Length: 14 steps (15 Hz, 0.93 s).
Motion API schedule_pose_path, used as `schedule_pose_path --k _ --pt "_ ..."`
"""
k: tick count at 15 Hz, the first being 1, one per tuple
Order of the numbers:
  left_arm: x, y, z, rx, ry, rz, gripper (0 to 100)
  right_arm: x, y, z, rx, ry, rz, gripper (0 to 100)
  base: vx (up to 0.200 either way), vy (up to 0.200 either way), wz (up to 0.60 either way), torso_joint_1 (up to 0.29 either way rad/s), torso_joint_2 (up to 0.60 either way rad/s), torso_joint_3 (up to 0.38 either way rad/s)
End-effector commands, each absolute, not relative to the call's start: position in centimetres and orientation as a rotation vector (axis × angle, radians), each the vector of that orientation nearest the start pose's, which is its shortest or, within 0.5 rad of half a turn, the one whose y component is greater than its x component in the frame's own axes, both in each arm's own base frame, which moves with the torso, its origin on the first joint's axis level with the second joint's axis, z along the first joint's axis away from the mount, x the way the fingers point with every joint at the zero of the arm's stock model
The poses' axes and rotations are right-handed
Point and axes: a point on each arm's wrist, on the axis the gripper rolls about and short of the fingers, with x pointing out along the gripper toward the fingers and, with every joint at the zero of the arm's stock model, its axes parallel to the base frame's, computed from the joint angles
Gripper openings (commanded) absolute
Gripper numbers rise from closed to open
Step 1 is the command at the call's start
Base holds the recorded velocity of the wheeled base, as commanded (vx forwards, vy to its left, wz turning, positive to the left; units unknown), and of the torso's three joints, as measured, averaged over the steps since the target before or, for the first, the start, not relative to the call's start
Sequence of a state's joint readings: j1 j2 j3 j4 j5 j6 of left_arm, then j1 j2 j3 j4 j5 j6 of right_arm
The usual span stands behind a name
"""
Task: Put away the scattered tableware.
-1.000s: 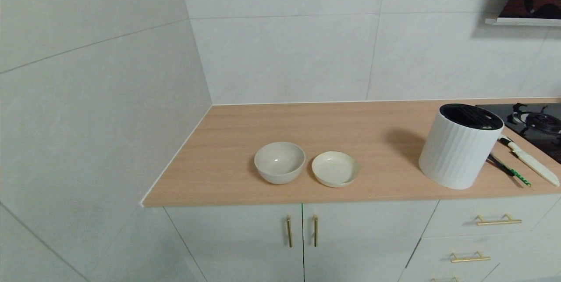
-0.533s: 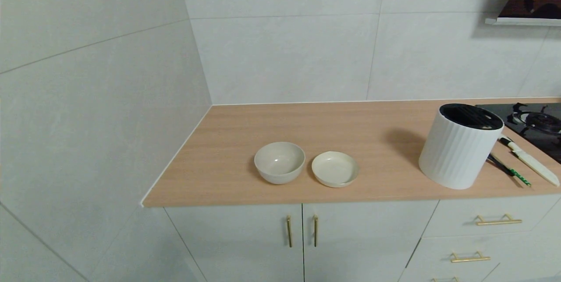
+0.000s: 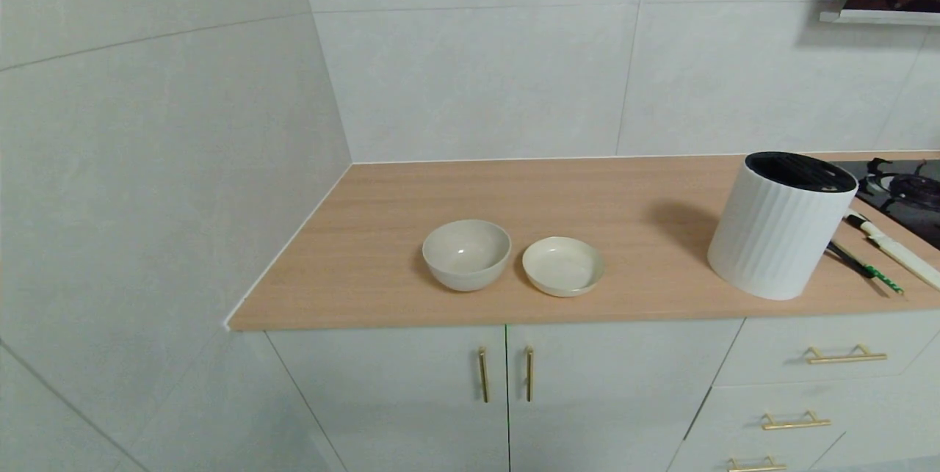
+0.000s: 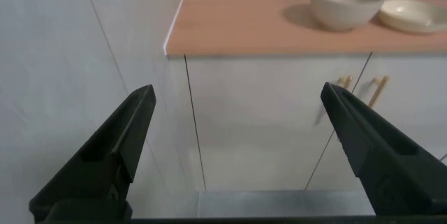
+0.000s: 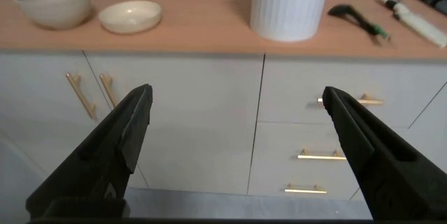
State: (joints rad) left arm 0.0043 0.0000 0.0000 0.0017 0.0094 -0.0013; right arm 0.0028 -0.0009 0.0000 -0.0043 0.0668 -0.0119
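The left tool [image 4: 237, 91] and right tool [image 5: 236, 91] hang low before the cabinet [image 3: 404, 384], both spread wide, empty.

Wooden countertop [image 3: 587, 193] spans mid-frame. Centre: deep bowl [image 3: 465, 255], shallow dish [image 3: 563, 266] just beside it on the right. Right side: ribbed white holder [image 3: 778, 241], upright, black slotted top. Far right: green-tipped utensil [image 3: 863, 266] and pale knife [image 3: 899, 250] lying flat; hob [image 3: 903, 189] at frame edge.

Bowl [image 3: 466, 254] grey-beige; dish [image 3: 563, 266] cream; holder [image 3: 778, 237] white, ribbed, black-topped; table [image 3: 587, 193] tan wood-grain; left claw [image 4: 236, 91], right claw [image 5: 236, 92] black.
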Motion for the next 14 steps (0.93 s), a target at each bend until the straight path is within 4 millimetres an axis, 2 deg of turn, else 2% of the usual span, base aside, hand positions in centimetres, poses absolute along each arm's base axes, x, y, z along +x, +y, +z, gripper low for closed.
schedule_pose_path --k 1,14 --pt "-2.28 0.01 7.53 -0.002 0.002 0.015 100 -2.29 0.14 7.60 -0.012 -0.005 0.071 100 0.000 0.000 0.00 -0.251 0.55 0.305" --pt "-2.28 0.01 7.53 -0.002 0.002 0.014 100 -2.29 0.14 7.60 -0.012 -0.005 0.071 100 0.000 0.000 0.00 -0.219 0.52 0.290"
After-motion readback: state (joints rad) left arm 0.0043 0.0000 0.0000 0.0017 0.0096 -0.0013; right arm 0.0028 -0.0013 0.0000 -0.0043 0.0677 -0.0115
